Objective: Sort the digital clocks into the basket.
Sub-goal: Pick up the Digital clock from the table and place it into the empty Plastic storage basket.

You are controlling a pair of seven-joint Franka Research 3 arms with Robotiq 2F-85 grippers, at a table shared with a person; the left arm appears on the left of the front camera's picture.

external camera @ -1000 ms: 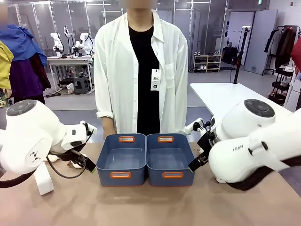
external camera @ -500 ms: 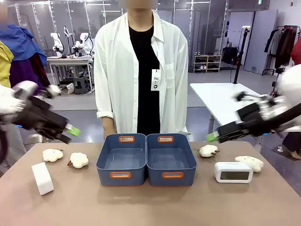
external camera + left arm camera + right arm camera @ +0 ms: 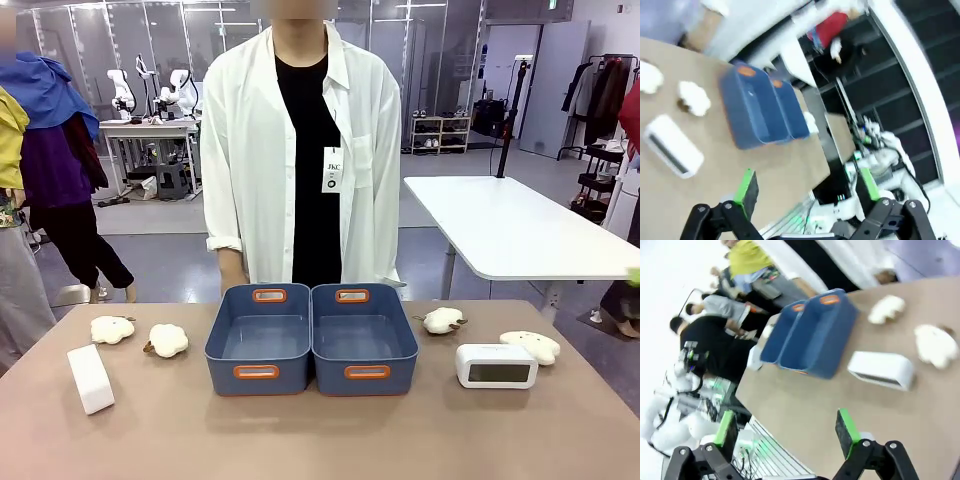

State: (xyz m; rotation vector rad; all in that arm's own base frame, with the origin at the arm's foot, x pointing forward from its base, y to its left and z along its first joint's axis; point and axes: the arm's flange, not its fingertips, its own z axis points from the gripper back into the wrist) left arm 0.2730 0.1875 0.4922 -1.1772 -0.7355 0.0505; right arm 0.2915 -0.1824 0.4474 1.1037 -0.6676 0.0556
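Note:
Two identical blue baskets (image 3: 262, 338) (image 3: 364, 338) with orange handle inserts stand side by side at mid-table, both empty. One white digital clock (image 3: 90, 378) lies at the front left, and the other digital clock (image 3: 496, 366) stands to the right of the baskets, its grey display facing me. In the left wrist view my left gripper (image 3: 807, 187) is open and empty, high above the table's left end, with the left clock (image 3: 674, 146) and the baskets (image 3: 757, 112) below it. My right gripper (image 3: 785, 435) is open and empty, high over the right end, above the right clock (image 3: 881, 370) and the baskets (image 3: 812, 337).
Cream plush toys lie on the table: two at the left (image 3: 112, 329) (image 3: 167, 340), one beside the right basket (image 3: 441, 320), one behind the right clock (image 3: 532, 345). A person in a white coat (image 3: 300, 150) stands at the far edge, behind the baskets.
Both arms have swung up and outward from beside the baskets and left the front view. The clocks and plush toys that they covered now show on the table.

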